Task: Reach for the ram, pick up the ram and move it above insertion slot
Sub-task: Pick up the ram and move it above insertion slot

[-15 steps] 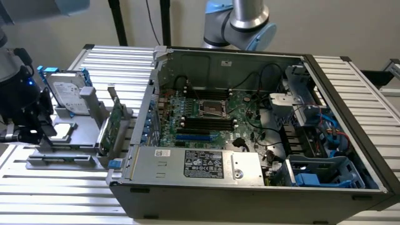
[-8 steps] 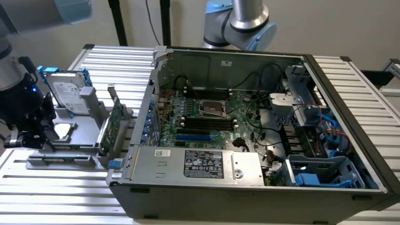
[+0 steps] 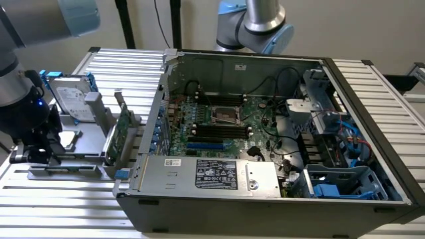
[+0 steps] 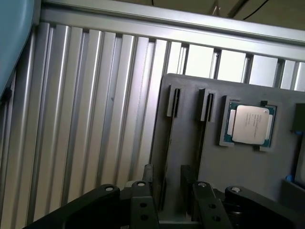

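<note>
Our black pincer (image 4: 167,193) hangs open astride a slot of the grey plastic holder (image 4: 248,167) on the ribbed aluminium counter (image 4: 95,119). The thin ram (image 4: 176,102) stands edge-on in that slot.

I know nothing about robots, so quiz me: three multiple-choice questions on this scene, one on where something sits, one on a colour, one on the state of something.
1. Where does the silver processor chip sit?
A) in a pocket of the grey holder plate
B) inside the computer case
C) between the fingers

2. What colour are the rails on the hard drive?
A) red
B) blue
C) yellow

3. How do the fingers stand?
A) shut on the chip
B) shut on a green card
C) open, holding nothing

Answers: 1 A, the chip lies framed in the grey plate. 2 B, blue strips flank the drive. 3 C, a bare gap separates the fingers.
</note>
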Controlling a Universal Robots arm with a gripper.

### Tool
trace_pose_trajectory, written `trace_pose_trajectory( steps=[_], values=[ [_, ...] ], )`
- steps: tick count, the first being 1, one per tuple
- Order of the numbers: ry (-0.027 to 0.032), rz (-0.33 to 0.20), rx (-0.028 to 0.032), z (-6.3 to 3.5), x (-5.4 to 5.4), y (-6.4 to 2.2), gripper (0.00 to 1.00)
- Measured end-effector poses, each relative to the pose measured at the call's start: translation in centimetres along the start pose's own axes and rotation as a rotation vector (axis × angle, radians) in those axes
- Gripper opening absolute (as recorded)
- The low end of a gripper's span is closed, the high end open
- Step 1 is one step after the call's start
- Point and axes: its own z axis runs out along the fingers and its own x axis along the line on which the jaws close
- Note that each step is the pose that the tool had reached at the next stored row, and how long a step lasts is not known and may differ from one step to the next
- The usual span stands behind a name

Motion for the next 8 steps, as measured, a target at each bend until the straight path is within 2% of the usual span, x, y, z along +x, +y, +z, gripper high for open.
trace_pose_trajectory(
  steps=[8],
  values=[
    [0.0,0.0,0.0,1.46,0.0,-0.05,0.36]
  ],
)
